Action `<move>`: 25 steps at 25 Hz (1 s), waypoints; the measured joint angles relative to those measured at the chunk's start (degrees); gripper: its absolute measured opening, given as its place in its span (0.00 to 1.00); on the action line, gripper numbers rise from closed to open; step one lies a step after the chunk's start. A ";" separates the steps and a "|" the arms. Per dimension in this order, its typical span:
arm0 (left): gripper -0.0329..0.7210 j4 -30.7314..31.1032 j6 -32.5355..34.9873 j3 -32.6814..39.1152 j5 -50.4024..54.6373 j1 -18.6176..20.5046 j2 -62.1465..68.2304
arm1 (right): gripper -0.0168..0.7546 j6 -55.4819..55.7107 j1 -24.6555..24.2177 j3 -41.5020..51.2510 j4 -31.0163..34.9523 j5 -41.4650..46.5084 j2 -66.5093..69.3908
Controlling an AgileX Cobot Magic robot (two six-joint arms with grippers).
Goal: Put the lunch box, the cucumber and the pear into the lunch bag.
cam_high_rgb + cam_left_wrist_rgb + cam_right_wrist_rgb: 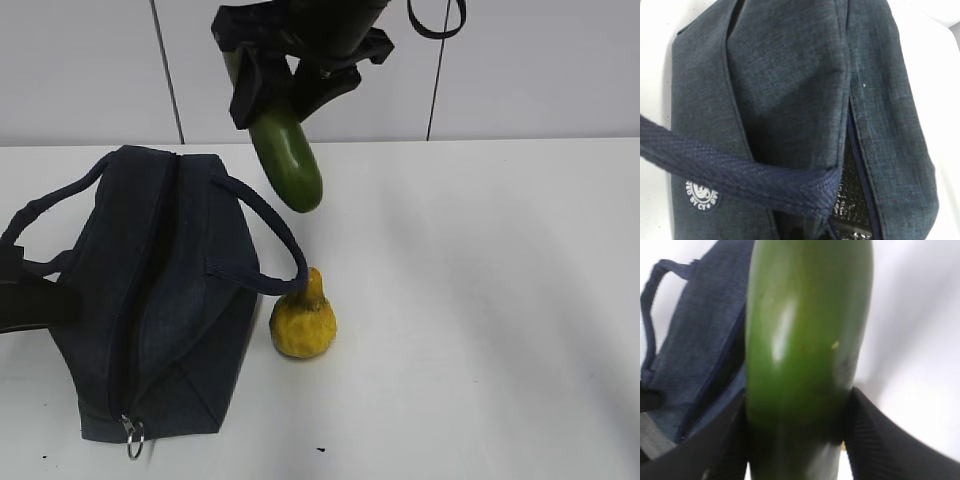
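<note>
- lunch bag [150, 300] lower left of frame, lying on white table [480, 300], zipper ring pull [133, 437] at the near end; left wrist view shows the zip parted, foil lining [847, 210] visible
- left gripper: dark shape at left edge by the bag, can't tell its state
- pear [303, 320] centre, upright, beside the bag, under a handle [262, 240]
- right gripper [283, 85] top centre, pinching cucumber [288, 160], tip angled down, off the table
- lunch box: can't see it

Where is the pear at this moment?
In the exterior view the pear stands on the white table, just right of the lunch bag, under its right handle loop and below the cucumber that the right gripper holds.
</note>
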 joint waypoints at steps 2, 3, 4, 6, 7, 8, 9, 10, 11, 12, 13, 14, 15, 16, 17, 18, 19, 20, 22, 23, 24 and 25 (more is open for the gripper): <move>0.03 0.00 0.00 0.00 0.00 0.00 0.00 | 0.54 -0.25 0.00 0.00 3.18 0.00 0.00; 0.03 0.00 0.00 0.00 0.00 0.00 0.00 | 0.54 -0.61 0.00 0.00 4.74 0.00 0.00; 0.03 0.00 0.00 0.00 0.00 0.00 0.00 | 0.53 -0.64 0.00 0.00 5.99 0.00 0.12; 0.03 0.00 0.00 0.00 0.00 0.00 0.00 | 0.53 -1.32 0.11 0.00 9.42 0.00 1.07; 0.03 0.00 0.00 0.00 0.00 0.00 0.00 | 0.53 -1.76 0.23 0.00 11.10 0.00 1.69; 0.03 0.00 0.00 0.00 0.00 0.00 0.00 | 0.53 -2.28 0.47 0.00 13.01 0.00 2.25; 0.03 0.00 0.00 0.00 0.00 0.00 0.00 | 0.53 -2.97 0.76 0.00 14.62 0.00 3.00; 0.03 0.00 0.00 0.00 0.00 0.00 0.00 | 0.53 -3.49 1.15 0.00 16.53 0.00 3.71; 0.03 0.00 0.00 0.00 0.00 0.00 0.00 | 0.53 -3.81 1.53 0.00 18.22 0.00 4.43; 0.03 0.00 0.00 0.00 0.00 0.00 0.00 | 0.53 -4.09 1.81 0.00 19.55 0.00 5.07; 0.03 0.00 0.00 0.00 0.00 0.00 0.00 | 0.53 -4.33 2.06 0.00 20.23 -0.11 5.67; 0.03 0.00 0.00 0.00 0.00 0.00 0.00 | 0.53 -4.45 2.31 0.00 20.79 -0.11 6.51; 0.03 0.00 0.00 0.00 0.00 0.00 0.00 | 0.53 -4.55 2.44 0.00 21.23 -0.11 7.01; 0.03 0.00 0.00 0.00 0.00 0.00 0.00 | 0.53 -4.55 2.54 0.00 21.69 -0.11 7.76; 0.03 0.00 0.00 0.00 0.00 0.00 0.00 | 0.53 -4.67 2.54 0.00 22.39 -0.21 8.34; 0.03 0.00 0.00 0.00 0.00 0.00 0.00 | 0.53 -4.78 2.54 0.00 23.18 -0.19 8.98; 0.03 0.00 0.00 0.00 0.00 0.00 0.00 | 0.53 -4.76 2.54 0.00 24.67 -0.33 9.93; 0.03 -0.10 0.00 0.00 0.00 0.00 0.00 | 0.53 -4.76 2.54 0.00 25.37 -0.33 10.66; 0.03 -1.04 0.00 0.00 0.05 0.00 0.00 | 0.53 -4.64 2.54 0.00 26.16 -0.46 12.55; 0.03 -1.71 0.00 0.00 0.12 0.00 0.00 | 0.53 -4.00 2.54 0.00 26.14 -0.57 13.45; 0.03 -2.63 0.00 0.00 0.17 0.00 0.00 | 0.53 -3.42 2.54 0.00 26.14 -0.68 14.28; 0.03 -3.62 0.00 0.00 0.24 0.00 0.00 | 0.53 -2.87 2.54 0.00 26.03 -0.66 15.03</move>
